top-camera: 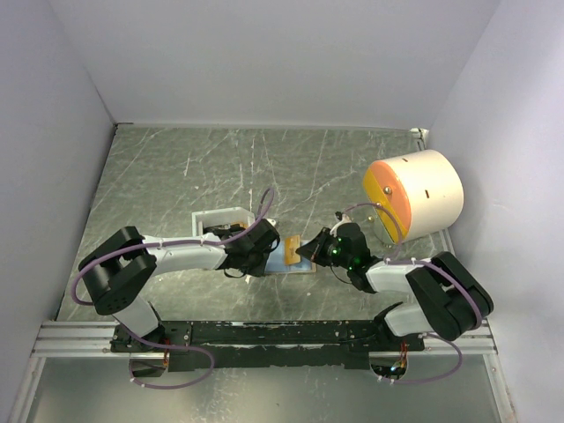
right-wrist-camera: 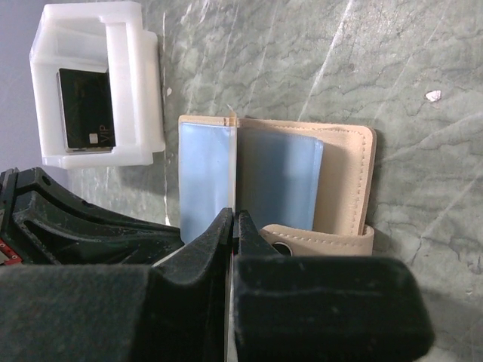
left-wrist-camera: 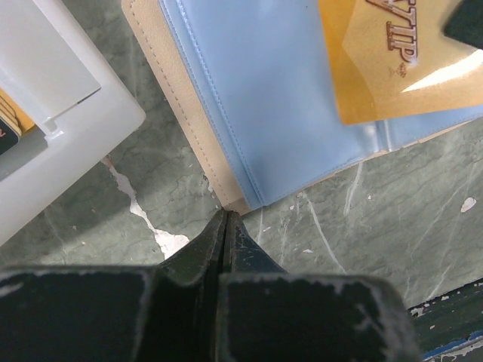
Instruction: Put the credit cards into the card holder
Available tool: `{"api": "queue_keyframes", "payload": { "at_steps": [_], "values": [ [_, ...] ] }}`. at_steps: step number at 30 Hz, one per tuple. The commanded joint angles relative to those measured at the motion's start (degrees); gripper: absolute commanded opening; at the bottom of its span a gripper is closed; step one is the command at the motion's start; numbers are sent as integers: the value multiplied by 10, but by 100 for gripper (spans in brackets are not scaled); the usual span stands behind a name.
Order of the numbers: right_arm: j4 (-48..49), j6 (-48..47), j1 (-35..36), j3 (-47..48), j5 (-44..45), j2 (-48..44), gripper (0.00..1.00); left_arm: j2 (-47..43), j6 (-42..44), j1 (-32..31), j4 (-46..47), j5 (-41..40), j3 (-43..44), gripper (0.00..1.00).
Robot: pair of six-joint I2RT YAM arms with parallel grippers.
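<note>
Step in hand: feeding a yellow card (left-wrist-camera: pixel 392 60) into the open card holder (right-wrist-camera: pixel 302 181), judged from how things lie.
Left claw (left-wrist-camera: pixel 226 226): fully closed, holding nothing; its tips rest at the holder's near corner, seemingly pinning it to the desk (left-wrist-camera: pixel 339 226).
Right claw (right-wrist-camera: pixel 232 226): fingers pressed together, apparently on a thin card edge; the left wrist view shows the yellow card lying over the blue pocket just ahead.
Holder: open flat between both claws.
Other cards: a black card (right-wrist-camera: pixel 87 105) sits in the white tray (right-wrist-camera: pixel 136 83), beside the left claw.
Next move: slide the card's edge into a pocket slot, holder held steady.
</note>
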Motion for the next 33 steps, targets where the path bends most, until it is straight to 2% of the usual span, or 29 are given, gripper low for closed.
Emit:
{"api": "queue_keyframes", "payload": {
  "at_steps": [1,10,22,33],
  "values": [
    [29,-27,-4,3,-13,23,0,27,-7,-10,-12,-1,-3,7],
    [58,-37,-4,-9,-46,43,0,28,-6,-11,-15,-4,0,7],
    [16,0,-4,-31,-20,-2,0,25,-9,-11,-22,-11,2,7],
    [84,20,-4,-23,-74,76,0,24,-11,-13,-23,-12,2,7]
  ]
}}
